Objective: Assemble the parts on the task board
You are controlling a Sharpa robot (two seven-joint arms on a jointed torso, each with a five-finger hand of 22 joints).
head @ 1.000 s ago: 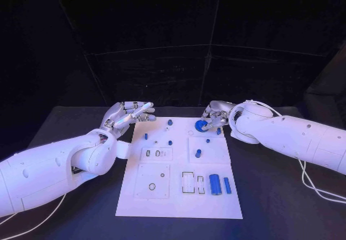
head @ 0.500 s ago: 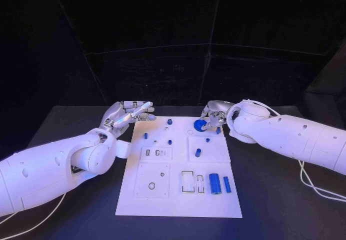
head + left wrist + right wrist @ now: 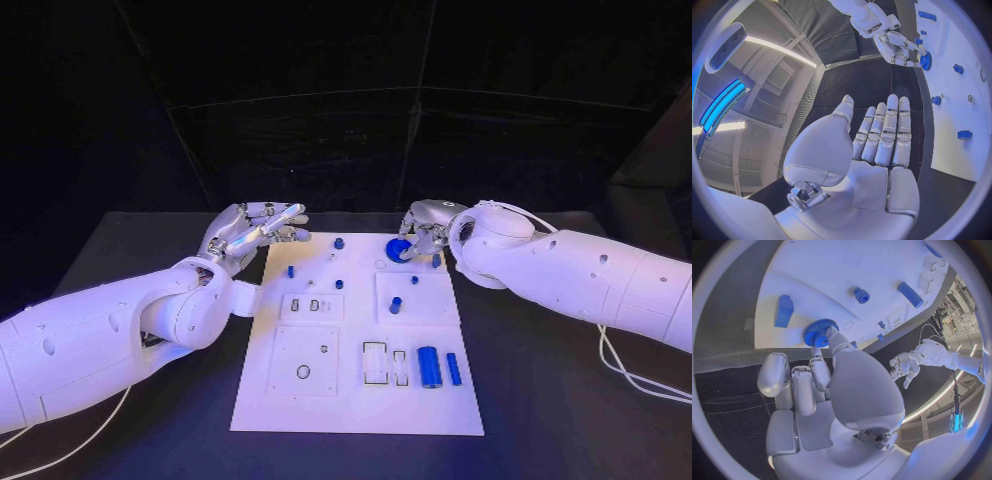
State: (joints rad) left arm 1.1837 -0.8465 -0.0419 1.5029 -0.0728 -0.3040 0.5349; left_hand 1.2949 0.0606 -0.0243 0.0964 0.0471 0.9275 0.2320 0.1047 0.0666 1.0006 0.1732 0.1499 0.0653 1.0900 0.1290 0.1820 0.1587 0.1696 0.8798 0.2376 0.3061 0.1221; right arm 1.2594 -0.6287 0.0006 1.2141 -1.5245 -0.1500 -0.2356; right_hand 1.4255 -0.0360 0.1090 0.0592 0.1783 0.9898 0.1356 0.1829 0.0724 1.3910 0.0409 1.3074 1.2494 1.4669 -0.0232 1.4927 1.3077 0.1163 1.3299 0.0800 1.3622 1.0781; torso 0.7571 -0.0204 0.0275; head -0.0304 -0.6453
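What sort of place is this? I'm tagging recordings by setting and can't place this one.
Probably a robotics lab or test cell: a black table against a dark backdrop, a white task board with small blue parts such as a blue gear, and strip lights overhead in the left wrist view.

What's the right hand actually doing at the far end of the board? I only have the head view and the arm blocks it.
Observer: In the right wrist view the right hand has a fingertip against the blue gear, which sits at the edge of the task board.
Operator: Is the left hand holding anything?
Observer: No. The left wrist view shows the left hand with an empty palm and fingers straight and together, beside the board over the black table.
Operator: Any parts near the gear?
Observer: A blue block and a small round blue peg stand on the board close to it.
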